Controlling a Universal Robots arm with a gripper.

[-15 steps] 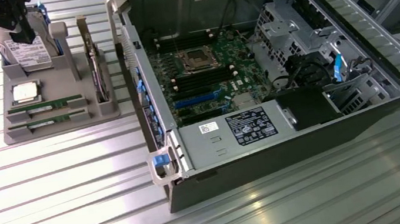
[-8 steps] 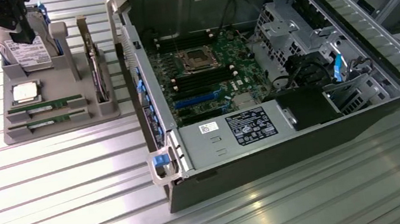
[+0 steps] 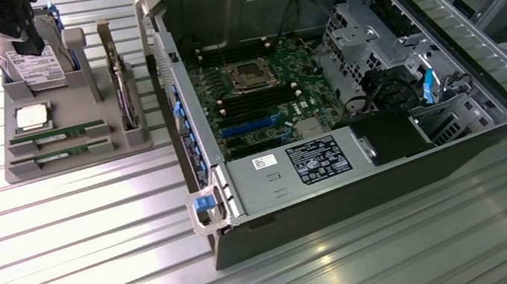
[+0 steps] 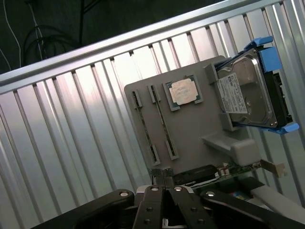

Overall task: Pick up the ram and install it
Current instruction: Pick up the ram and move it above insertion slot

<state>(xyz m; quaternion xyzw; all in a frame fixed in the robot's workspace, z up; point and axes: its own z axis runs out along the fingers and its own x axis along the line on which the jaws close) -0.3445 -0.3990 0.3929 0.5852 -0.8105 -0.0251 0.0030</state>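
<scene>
Two rams lie side by side in the slots of a grey holder tray: one ram nearer the processor chip and a second ram beside it. In the wrist view they show edge-on as thin sticks, one ram and the other. My gripper hangs above the far end of the tray, over the hard drive, apart from the rams. Its black fingers are pressed together, and the gripper is shut with nothing in it.
The tray also carries a silver processor chip, a hard drive in a blue bracket and an upright card. The open computer case lies on the exterior view's right, its motherboard with dark memory slots exposed. The table is ribbed metal.
</scene>
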